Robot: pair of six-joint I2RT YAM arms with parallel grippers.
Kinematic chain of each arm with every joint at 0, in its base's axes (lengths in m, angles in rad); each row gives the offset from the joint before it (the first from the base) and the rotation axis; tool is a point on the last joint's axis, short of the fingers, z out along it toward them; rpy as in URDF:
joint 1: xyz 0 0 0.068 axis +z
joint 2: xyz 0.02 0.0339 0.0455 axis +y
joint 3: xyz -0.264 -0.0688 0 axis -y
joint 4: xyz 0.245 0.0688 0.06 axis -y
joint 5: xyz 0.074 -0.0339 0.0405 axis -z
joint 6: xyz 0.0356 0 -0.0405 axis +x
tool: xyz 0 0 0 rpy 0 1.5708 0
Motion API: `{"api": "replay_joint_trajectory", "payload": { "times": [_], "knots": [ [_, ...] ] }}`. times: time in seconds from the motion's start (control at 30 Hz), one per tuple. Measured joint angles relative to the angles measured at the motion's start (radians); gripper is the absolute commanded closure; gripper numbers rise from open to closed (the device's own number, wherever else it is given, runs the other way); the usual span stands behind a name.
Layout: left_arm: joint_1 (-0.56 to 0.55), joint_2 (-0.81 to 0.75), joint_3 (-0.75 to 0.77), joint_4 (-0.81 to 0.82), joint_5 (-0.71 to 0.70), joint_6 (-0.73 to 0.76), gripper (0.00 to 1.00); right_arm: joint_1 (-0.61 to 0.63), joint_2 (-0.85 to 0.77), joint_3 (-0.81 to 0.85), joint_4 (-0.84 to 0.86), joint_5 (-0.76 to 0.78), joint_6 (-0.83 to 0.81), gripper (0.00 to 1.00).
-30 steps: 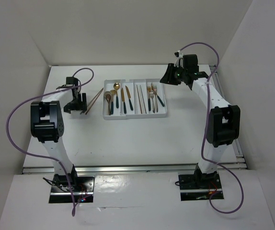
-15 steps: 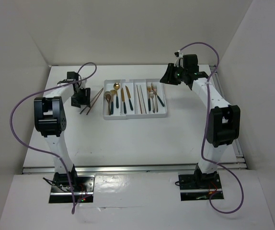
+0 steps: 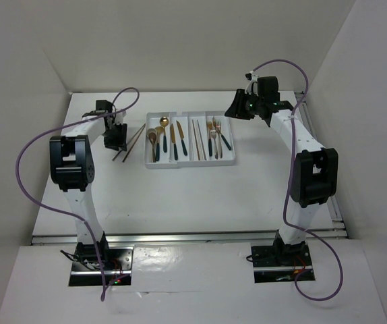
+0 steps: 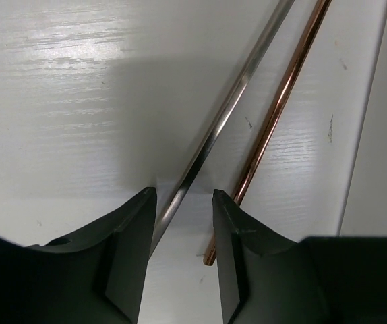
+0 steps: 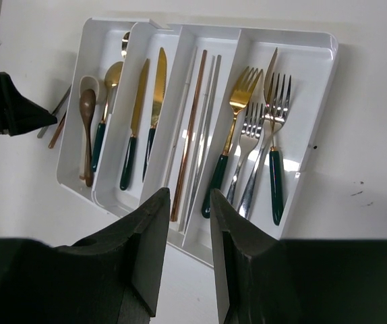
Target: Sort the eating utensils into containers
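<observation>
The white four-compartment tray [image 3: 232, 159] lies mid-table; in the right wrist view [image 5: 321, 74] it holds spoons [image 5: 101, 115], knives [image 5: 154, 101], chopsticks [image 5: 192, 128] and forks [image 5: 237, 128], one kind per compartment. Two loose chopsticks [image 3: 134, 140] lie on the table left of the tray. In the left wrist view one is silver [image 4: 227, 115] and one copper [image 4: 281, 101]. My left gripper [image 4: 183, 223] is open low over them, the silver one's near end between its fingers. My right gripper [image 5: 188, 202] is open and empty, above the tray's right end.
White walls enclose the table on the left, back and right. The tray's left wall [image 4: 375, 135] runs just right of the loose chopsticks. Purple cables loop from both arms.
My left gripper has moved away from me and to the right, reaching the loose chopsticks' near ends. The right arm has not moved.
</observation>
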Motion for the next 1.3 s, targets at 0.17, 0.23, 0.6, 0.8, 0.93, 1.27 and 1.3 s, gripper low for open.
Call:
{"api": "replay_joint_trajectory", "payload": {
  "times": [0.17,0.23,0.6,0.8,0.93,1.27,1.3],
  "knots": [
    [-0.001,0.006,0.006,0.000,-0.008,0.019,0.58,0.000,0.000,0.000,0.002,-0.004,0.000,0.62],
    [-0.001,0.008,0.008,0.000,-0.011,0.023,0.63,0.000,0.000,0.000,0.006,-0.004,0.000,0.62],
    [-0.001,0.015,0.016,0.001,-0.013,0.042,1.00,0.000,0.000,0.000,0.007,-0.003,0.000,0.62],
    [0.004,-0.006,-0.015,0.028,-0.014,0.033,1.00,0.000,0.000,0.000,0.007,-0.003,-0.004,0.64],
    [0.020,-0.039,-0.058,0.045,0.005,-0.016,1.00,0.000,0.000,0.000,0.007,-0.003,-0.005,0.64],
    [0.057,-0.271,-0.100,0.018,0.093,-0.191,1.00,0.000,0.000,0.000,0.006,0.005,-0.016,0.59],
    [0.057,-0.303,-0.098,0.024,0.119,-0.216,1.00,0.000,0.000,0.000,0.006,0.013,-0.020,0.57]
  ]
}}
